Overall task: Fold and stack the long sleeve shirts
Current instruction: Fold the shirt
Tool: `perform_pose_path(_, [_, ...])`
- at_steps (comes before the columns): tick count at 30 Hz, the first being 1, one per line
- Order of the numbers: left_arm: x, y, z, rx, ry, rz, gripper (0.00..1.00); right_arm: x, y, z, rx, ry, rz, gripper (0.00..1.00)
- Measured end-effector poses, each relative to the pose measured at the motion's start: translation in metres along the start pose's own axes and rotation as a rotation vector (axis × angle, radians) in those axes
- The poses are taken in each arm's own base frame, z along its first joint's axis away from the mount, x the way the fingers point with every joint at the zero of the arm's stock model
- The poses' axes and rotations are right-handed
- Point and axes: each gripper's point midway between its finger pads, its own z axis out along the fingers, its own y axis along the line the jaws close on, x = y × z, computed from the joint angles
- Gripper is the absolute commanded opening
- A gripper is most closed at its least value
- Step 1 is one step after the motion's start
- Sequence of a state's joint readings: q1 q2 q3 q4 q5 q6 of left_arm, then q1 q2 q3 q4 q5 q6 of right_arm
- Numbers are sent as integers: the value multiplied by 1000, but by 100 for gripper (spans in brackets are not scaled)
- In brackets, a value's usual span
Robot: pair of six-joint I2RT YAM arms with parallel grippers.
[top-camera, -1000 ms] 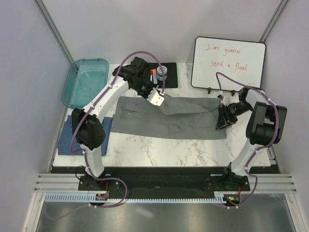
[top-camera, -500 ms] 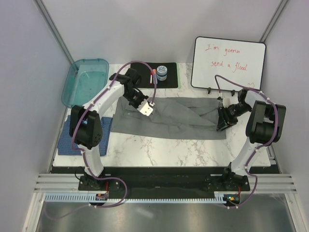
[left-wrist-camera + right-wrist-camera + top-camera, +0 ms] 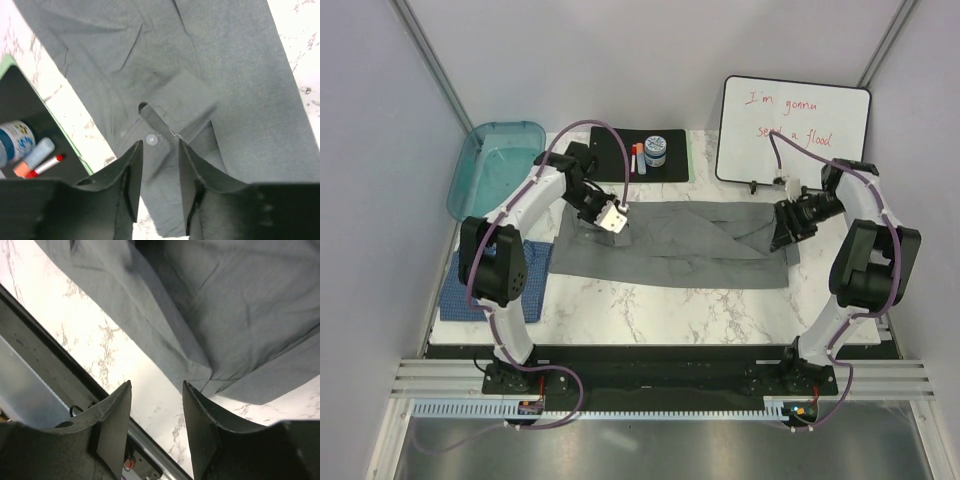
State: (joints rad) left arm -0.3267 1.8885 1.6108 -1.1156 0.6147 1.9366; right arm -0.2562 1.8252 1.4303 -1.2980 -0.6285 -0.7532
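Observation:
The grey long sleeve shirt lies flat across the middle of the marble table, with a sleeve folded over its body. My left gripper hovers over its left part. In the left wrist view it is open above the sleeve cuff and its white button, with nothing between the fingers. My right gripper is at the shirt's right end. It stands open above the fabric. The blue cloth lies at the table's left front edge, partly under the left arm.
A teal plastic tray sits at the back left. A black mat at the back carries a small jar and a marker. A whiteboard stands at the back right. The table's edge rail runs close to the right gripper.
My left gripper carried the lifted sleeve down and to the left, laid it on the shirt and opened. My right gripper shifted slightly toward the back and opened wider.

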Motion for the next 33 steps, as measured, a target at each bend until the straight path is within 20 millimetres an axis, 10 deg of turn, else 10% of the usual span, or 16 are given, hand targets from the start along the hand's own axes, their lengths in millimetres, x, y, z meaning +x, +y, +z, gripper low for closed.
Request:
perform_pose_path(5, [10, 5, -17, -76, -29, -149, 64, -45, 10, -1, 48, -67, -88, 48])
perform_pose_path(13, [8, 24, 0, -196, -86, -400, 61, -93, 52, 59, 18, -44, -237, 45])
perform_pose_path(24, [47, -13, 35, -221, 42, -643, 63, -92, -29, 96, 255, 35, -193, 32])
perform_pose_path(33, [43, -7, 14, -342, 69, -760, 66, -106, -25, 87, 252, -24, -176, 50])
